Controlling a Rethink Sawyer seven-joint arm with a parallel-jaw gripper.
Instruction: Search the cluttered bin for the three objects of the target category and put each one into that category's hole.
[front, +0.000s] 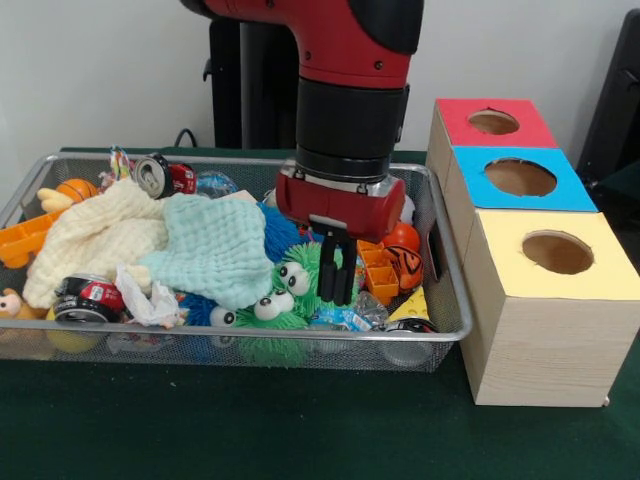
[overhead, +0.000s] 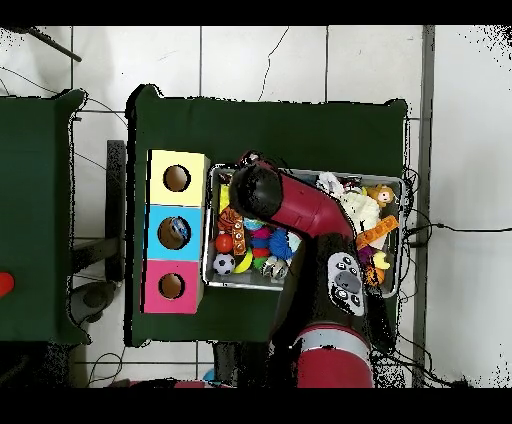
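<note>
Bin (front: 448, 300) clutter sits on your green counter (front: 300, 430), boxes at its 3 o'clock.
Your gripper (front: 338, 290) hangs in the bin, jaws drawn nearly together on nothing, just over the green googly-eyed toy (front: 290, 290); the mint cloth (front: 215, 250) lies at its 9 o'clock, red hole (front: 493, 122), blue hole (front: 520, 177) and yellow hole (front: 557, 252) alongside.

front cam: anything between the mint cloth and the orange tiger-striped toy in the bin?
Yes. In the front view the gripper hangs between the mint cloth and the orange tiger-striped toy, over a green fuzzy toy with googly eyes. Orange plastic blocks sit beside the tiger toy.
</note>
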